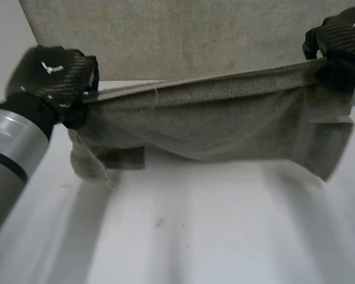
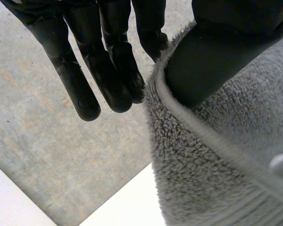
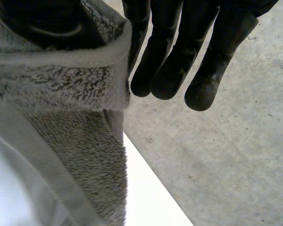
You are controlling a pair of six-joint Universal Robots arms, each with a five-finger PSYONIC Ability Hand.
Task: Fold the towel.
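The grey left arm (image 1: 9, 154) stands closest. Its left hand (image 1: 53, 74) seems to pinch one top corner of the towel (image 1: 225, 121) between thumb and straight fingers (image 2: 87, 101). The right hand (image 1: 343, 41) pinches the opposite corner likewise, and the towel hangs stretched and sagging over the table (image 1: 195, 236).

I get soft, diffuse light; the white table (image 1: 225, 236) runs bright, close to glare. The towel (image 1: 225, 118) drops a faint shadow on it, and the black fingers (image 2: 82, 99) read dark.

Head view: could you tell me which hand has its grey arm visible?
The left hand, pinching the towel at its left end: its grey arm runs alongside. The right hand pinches the other end at the view's edge.
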